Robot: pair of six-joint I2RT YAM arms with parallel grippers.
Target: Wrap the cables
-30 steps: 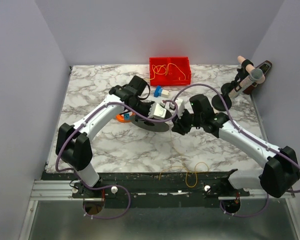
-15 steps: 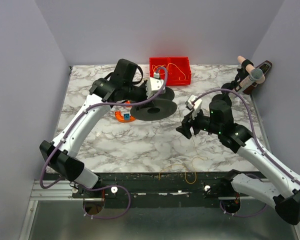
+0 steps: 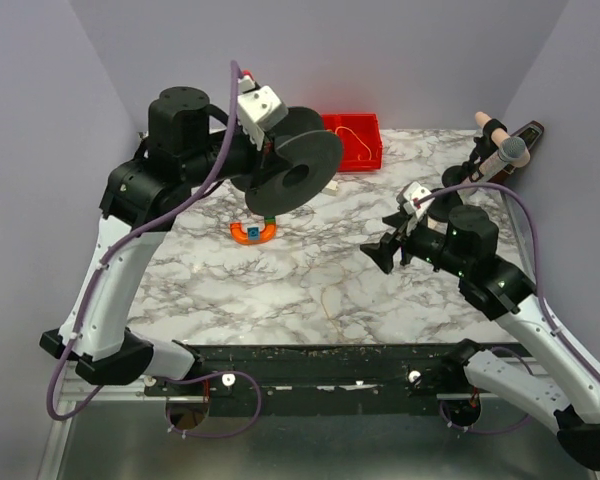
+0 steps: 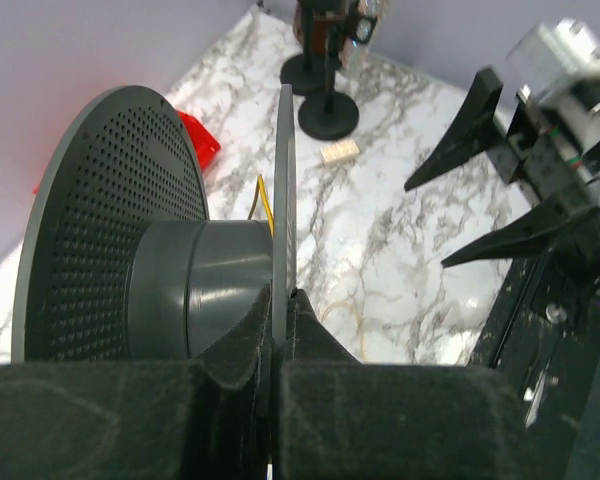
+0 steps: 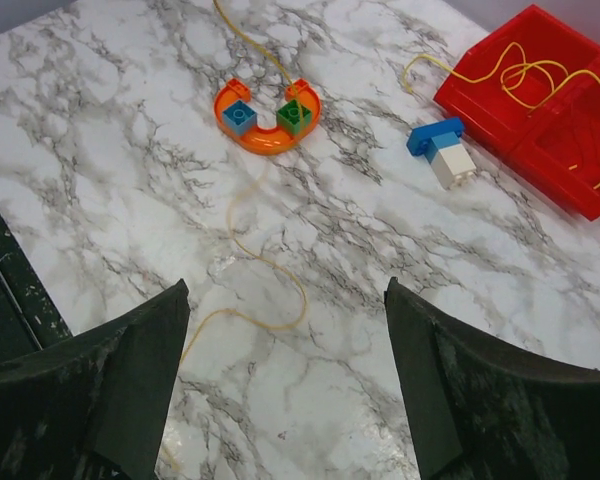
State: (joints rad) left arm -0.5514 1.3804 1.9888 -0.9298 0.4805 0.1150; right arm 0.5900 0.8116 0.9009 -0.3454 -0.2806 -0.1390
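Left fingers point(image 4: 230, 350) clamp a grey spool point(image 3: 295, 170) by its flange at upper left; right fingers point(image 5: 130, 370) gape empty above a yellow cable point(image 5: 302, 290) on the worktop point(image 3: 280, 280).

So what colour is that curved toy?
The toy is orange; clearest in the right wrist view.

Cables point(image 5: 540, 75) lie in the bin point(image 3: 365, 160) at the back of the table point(image 3: 280, 290). A block point(image 5: 442, 150) lies just front-left of the bin, and a curved toy point(image 3: 252, 232) farther that way, with a loose cable point(image 5: 270, 265) before it. A reel point(image 3: 295, 172) hangs left of the bin, and a microphone stand point(image 3: 510, 150) is on its right.
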